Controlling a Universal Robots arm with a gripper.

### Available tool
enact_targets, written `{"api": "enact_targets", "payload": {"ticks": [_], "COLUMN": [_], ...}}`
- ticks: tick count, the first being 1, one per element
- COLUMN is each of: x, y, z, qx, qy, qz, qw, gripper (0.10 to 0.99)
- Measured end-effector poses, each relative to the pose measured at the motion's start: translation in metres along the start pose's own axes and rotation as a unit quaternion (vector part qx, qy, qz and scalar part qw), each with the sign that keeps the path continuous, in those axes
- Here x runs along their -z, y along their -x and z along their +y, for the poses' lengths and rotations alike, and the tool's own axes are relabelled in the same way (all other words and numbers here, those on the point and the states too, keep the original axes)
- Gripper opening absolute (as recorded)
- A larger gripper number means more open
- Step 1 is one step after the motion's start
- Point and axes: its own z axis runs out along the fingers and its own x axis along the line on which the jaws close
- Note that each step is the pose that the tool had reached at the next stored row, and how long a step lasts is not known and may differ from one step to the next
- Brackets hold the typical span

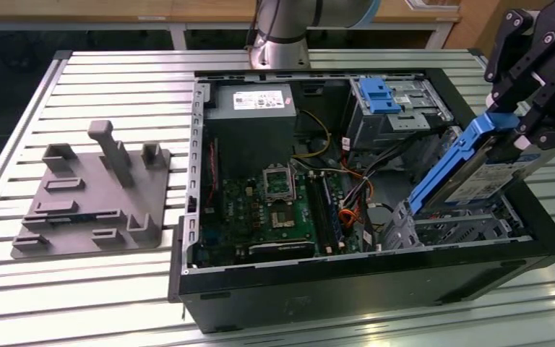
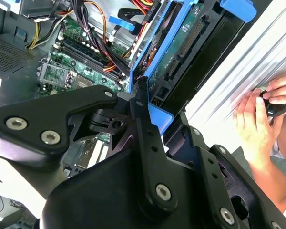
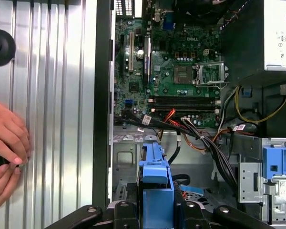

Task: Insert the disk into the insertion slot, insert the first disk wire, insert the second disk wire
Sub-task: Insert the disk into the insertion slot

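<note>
Plainly, writing is sparse: a white printed label sits on the power supply (image 1: 251, 101) and another on the silver face of the disk (image 1: 482, 177), both too small to read. The open computer case (image 1: 355, 278) lies on a ribbed metal table (image 1: 113, 79), beside a grey fixture plate (image 1: 89, 199); wooden panelling runs behind. A person's hands hold a small black object some way from the case. The black hand (image 1: 526, 130) is clamped on the upper end of the disk's blue carrier. The disk hangs tilted over the case, its lower end down at the mouth of the insertion slot (image 1: 465, 224).
</note>
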Motion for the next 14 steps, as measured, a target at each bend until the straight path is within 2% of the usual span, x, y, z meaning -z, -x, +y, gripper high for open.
{"api": "enact_targets", "payload": {"ticks": [14], "x": [-0.0082], "y": [-0.0003], "z": [-0.0003], "qx": [0.001], "qy": [0.0001], "qz": [0.0004], "qw": [1.0000], "gripper": [0.365]}}
